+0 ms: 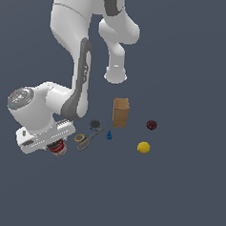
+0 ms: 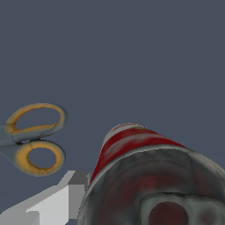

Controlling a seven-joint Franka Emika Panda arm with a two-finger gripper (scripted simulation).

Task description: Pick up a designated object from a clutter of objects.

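Basically the grasp-approach step: the end effector point(image 1: 55, 143) sits low over the red-and-white tin can point(image 1: 57, 149), which stands at the exterior view's left end of the clutter, just beside the yellow-handled scissors point(image 1: 85, 140). Only a sliver of the can shows under the hand in the exterior view. In the wrist view the can point(image 2: 145, 176) fills the lower right of the frame very close up, dark metal top toward the camera, one pale finger point(image 2: 66, 195) right alongside its wall. Second finger hidden, so can't tell if the end effector is clamped on the can or spread around it; contact not confirmable.

Rest of clutter is apart from the can: dark round disc point(image 1: 95, 124), tiny blue piece point(image 1: 109, 135), brown cardboard box point(image 1: 120, 112), dark red ball point(image 1: 152, 125), lemon point(image 1: 143, 147). Bench surface is plain grey-blue.

Judgement: next move needs a firm close on the can's sides if that's not done, then a straight lift. Scissor handles are near, so sideways drift risks nudging them.
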